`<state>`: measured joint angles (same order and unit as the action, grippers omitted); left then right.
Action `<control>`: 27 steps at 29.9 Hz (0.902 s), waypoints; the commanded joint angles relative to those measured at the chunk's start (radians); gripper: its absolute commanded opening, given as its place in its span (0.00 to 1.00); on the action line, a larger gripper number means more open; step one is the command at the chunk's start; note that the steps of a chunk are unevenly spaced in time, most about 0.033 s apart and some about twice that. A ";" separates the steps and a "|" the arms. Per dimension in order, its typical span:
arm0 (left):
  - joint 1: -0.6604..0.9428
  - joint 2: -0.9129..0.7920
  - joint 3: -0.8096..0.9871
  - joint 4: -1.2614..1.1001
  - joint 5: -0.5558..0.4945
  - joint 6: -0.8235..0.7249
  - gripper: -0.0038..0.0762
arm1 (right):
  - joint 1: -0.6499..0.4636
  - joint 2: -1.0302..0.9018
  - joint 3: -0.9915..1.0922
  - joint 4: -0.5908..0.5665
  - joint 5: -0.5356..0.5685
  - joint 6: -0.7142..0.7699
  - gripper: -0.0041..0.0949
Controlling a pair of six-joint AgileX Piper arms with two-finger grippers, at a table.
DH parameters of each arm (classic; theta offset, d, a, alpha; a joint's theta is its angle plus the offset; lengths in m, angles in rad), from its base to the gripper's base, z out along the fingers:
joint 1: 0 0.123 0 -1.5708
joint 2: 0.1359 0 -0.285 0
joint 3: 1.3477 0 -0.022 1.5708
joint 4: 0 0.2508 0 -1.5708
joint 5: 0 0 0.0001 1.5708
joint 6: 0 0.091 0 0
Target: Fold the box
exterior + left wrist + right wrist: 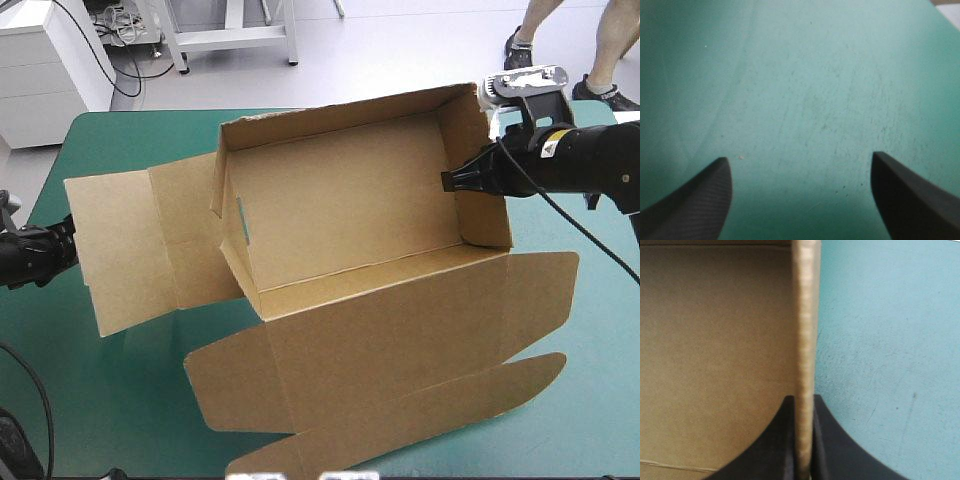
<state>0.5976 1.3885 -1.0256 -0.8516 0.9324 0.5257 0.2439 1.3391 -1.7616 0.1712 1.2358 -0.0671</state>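
Note:
The brown box (pixel 340 210) is held up above the middle of the teal-green table as an open tray with its far and right walls raised. Its lid extends toward the front, and a flat panel (pixel 130 250) spreads out to the left. My right gripper (pixel 462 180) is shut on the top edge of the right wall (pixel 805 330), one finger inside the box and one outside. My left gripper (pixel 800 200) stands open over bare cover near the table's left edge, right at the outer edge of the box's left panel; in the high view only its arm shows at the far left.
The lid's flaps (pixel 400 410) reach almost to the table's front edge. Bare teal-green cover (pixel 90 400) lies at the front left and along the right side beyond the lid.

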 commanded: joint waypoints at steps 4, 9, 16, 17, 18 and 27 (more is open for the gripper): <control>-0.054 -0.030 -0.026 -0.057 0.023 0.009 0.84 | -0.008 0.008 -0.027 0.080 -0.075 -0.029 0.02; -0.124 -0.030 -0.026 -0.195 0.078 0.143 0.84 | -0.010 0.054 -0.027 0.113 -0.108 -0.060 0.02; -0.205 -0.030 -0.026 -0.366 0.202 0.332 0.84 | -0.010 0.126 -0.027 0.134 -0.184 -0.063 0.02; -0.214 -0.030 -0.026 -0.391 0.220 0.351 0.84 | -0.010 0.133 -0.027 0.134 -0.195 -0.063 0.02; -0.224 -0.030 -0.026 -0.421 0.243 0.372 0.84 | -0.010 0.138 -0.027 0.134 -0.207 -0.063 0.02; -0.363 -0.032 -0.026 -0.667 0.348 0.454 0.84 | -0.010 0.162 -0.027 0.082 -0.232 -0.048 0.02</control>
<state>0.2609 1.3885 -1.0256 -1.3805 1.1944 0.9619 0.2394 1.5346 -1.7616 0.2494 1.0707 -0.1276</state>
